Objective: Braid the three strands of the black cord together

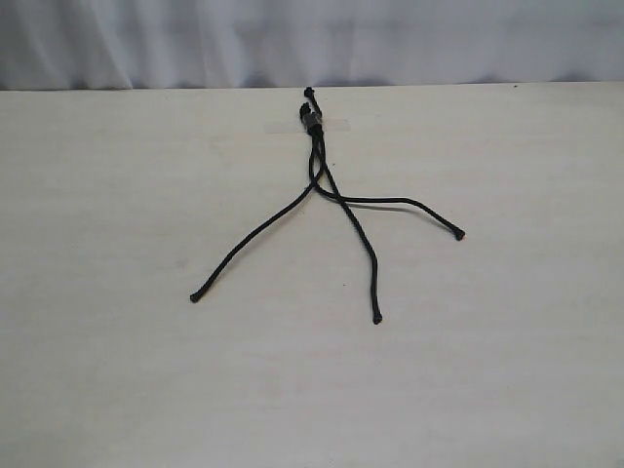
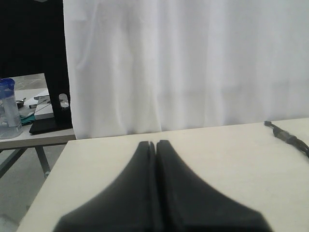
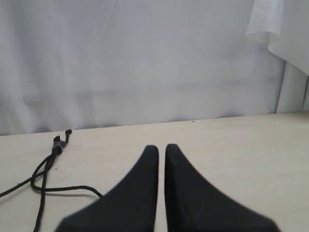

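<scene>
Cord (image 1: 338, 198): limp, light, taped at knot (image 1: 313, 119). Pinch strands (image 1: 373, 278) nr free tips (image 1: 376, 318). L claw (image 2: 155, 145) & R claw (image 3: 161, 150): closed, empty.

I get soft, even, bright light on the pale beige tabletop (image 1: 146, 390); the thin black cord (image 1: 337, 198) casts almost no shadow. The black left gripper (image 2: 155, 143) and right gripper (image 3: 161, 147) blur near their lenses.

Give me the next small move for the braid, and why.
Probably open the right gripper and reach for the right strand near its tip. Both grippers are shut, the left gripper too, and neither touches the cord; its three strands lie splayed and loose on the table, so nothing can cross until one is held.
</scene>
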